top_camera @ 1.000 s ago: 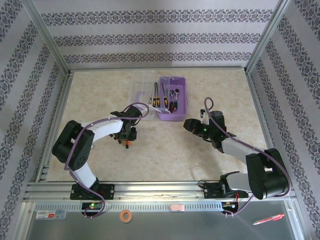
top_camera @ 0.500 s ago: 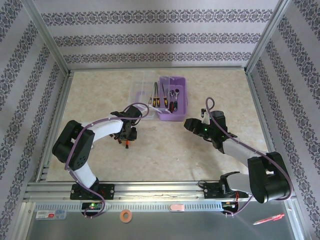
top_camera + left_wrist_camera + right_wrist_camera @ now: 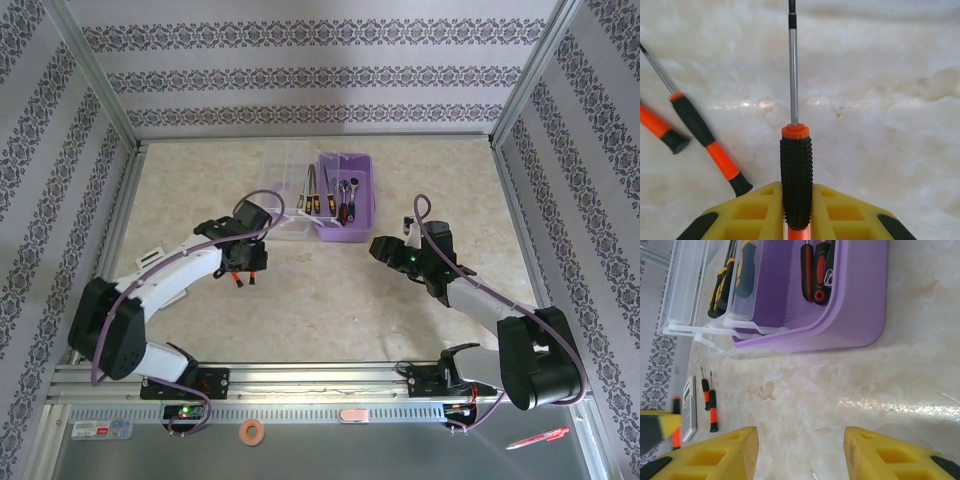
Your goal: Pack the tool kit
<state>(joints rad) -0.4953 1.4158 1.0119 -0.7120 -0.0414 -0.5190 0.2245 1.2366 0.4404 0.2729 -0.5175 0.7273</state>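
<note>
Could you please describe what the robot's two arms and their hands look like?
The left arm and the right arm both have white links between bulky black joints, and a purple cable loops along each. The left hand and the right hand have chunky yellow fingers moulded with hollow square pockets and black trim at the outer corners.

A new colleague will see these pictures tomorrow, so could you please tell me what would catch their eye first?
The lilac case at the far centre of the table stands out first, open with tools inside and its clear lid spread to the left. Next comes the left gripper clamped on an orange-and-black screwdriver, while the right gripper hovers open just short of the case.
</note>
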